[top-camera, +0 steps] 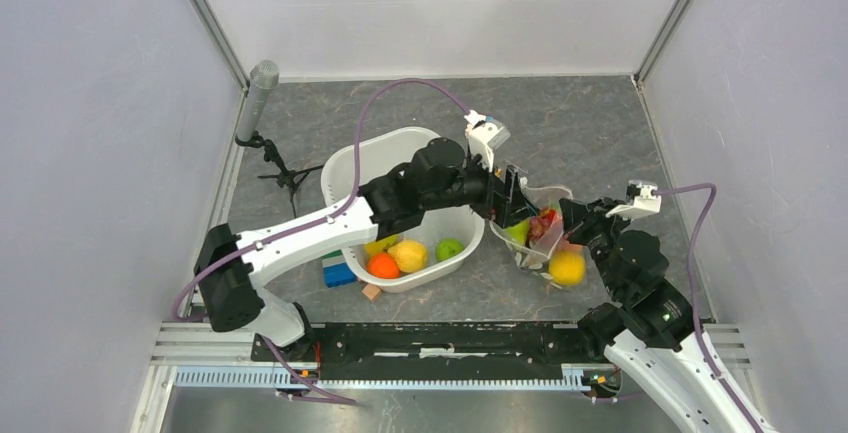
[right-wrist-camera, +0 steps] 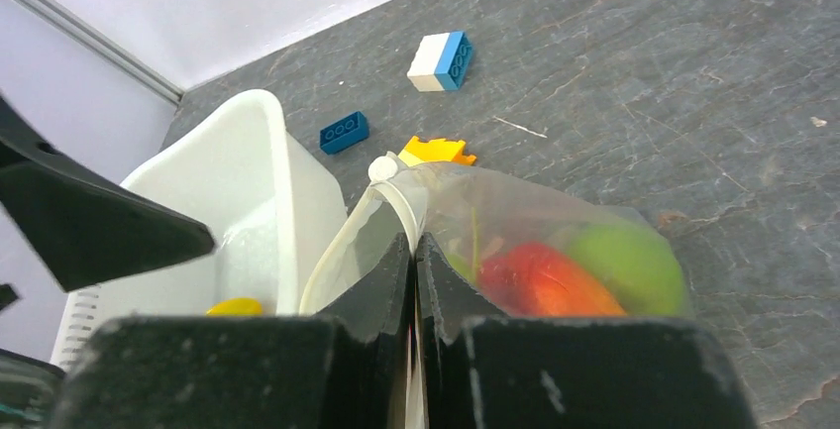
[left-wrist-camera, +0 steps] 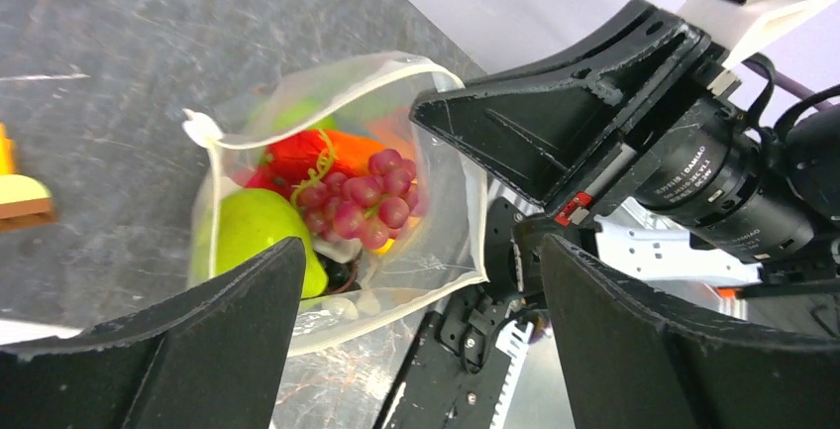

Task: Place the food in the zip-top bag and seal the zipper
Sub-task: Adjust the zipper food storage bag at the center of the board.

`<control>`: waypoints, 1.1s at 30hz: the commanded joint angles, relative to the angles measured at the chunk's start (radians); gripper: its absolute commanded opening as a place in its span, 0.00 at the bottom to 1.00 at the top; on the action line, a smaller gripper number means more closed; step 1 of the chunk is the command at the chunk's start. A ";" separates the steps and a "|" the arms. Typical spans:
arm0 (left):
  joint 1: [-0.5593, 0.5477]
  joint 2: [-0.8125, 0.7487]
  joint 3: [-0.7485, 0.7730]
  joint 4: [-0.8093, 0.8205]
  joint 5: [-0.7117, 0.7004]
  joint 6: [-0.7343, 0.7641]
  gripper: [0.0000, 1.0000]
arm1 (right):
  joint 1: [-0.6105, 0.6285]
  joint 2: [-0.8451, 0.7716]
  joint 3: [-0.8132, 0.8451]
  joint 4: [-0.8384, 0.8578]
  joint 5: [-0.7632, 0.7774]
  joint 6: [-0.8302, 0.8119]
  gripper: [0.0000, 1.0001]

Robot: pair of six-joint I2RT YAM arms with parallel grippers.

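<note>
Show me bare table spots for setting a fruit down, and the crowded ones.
Bare: the far right corner of the table, between back wall, right wall and zip-top bag; also the near strip between white tub and bag. Crowded: where left gripper and right gripper meet at the bag, and the blocks beside the tub.

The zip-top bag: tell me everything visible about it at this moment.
The zip-top bag is soft clear plastic; its white zipper rims a mouth gaping open, a small white tab at one end. It slumps on the grey table just right of the white tub. Inside: purple grapes, a green fruit, a red fruit, an orange. The right gripper is shut on its rim, holding it up; the open left gripper hovers at the mouth.
</note>
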 commanded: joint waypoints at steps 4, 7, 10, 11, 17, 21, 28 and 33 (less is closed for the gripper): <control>-0.004 0.005 0.026 -0.148 -0.211 0.107 0.96 | 0.000 -0.029 0.049 0.011 0.060 -0.011 0.08; -0.001 0.076 0.084 -0.231 -0.212 0.131 0.93 | 0.000 -0.039 0.050 -0.002 0.074 -0.007 0.08; -0.001 0.128 0.118 -0.253 -0.208 0.140 0.90 | 0.000 -0.055 0.043 -0.010 0.081 0.002 0.08; 0.000 0.142 0.124 -0.253 -0.198 0.140 0.88 | 0.000 -0.059 0.040 -0.011 0.079 0.006 0.08; -0.001 0.209 0.167 -0.283 -0.201 0.150 0.82 | 0.000 -0.070 0.032 -0.019 0.085 0.014 0.08; -0.001 0.225 0.168 -0.275 -0.195 0.152 0.57 | 0.000 -0.067 0.027 -0.020 0.080 0.015 0.09; -0.001 0.251 0.174 -0.254 -0.145 0.137 0.30 | 0.000 -0.061 0.015 -0.010 0.069 0.021 0.09; -0.001 0.253 0.184 -0.255 -0.147 0.138 0.06 | 0.001 -0.065 0.010 0.003 0.052 0.006 0.10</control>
